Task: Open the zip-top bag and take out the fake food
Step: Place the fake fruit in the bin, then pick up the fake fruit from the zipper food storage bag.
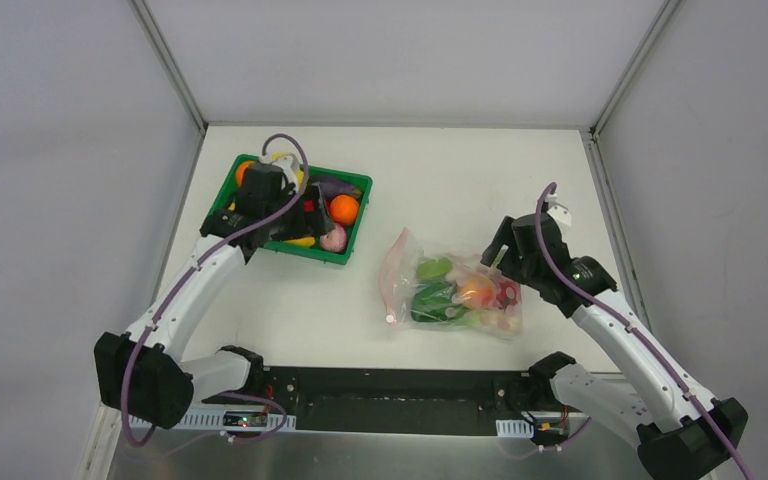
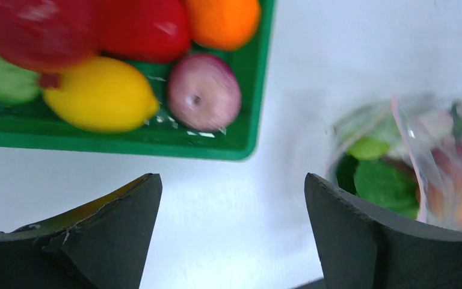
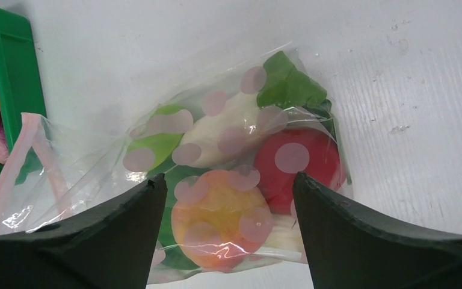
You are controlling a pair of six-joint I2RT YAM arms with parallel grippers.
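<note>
The zip-top bag (image 1: 450, 292) lies on the white table right of centre, its pink zip strip (image 1: 392, 280) at the left end. It shows in the right wrist view (image 3: 96, 174) with pink dots. Fake food is inside: a peach (image 3: 222, 220), a red fruit (image 3: 304, 162), a white radish (image 3: 222, 129) and green leaves (image 3: 289, 87). My right gripper (image 3: 228, 186) is open and empty, hovering over the bag's right end (image 1: 500, 262). My left gripper (image 1: 305, 222) is open and empty over the basket's near edge (image 2: 233, 192).
A green basket (image 1: 352, 255) stands at the back left. It holds an orange (image 1: 344, 209), a purple eggplant (image 1: 332, 186), a lemon (image 2: 99, 93), a purplish onion (image 2: 204, 91) and red pieces (image 2: 144, 27). Grey walls enclose the table.
</note>
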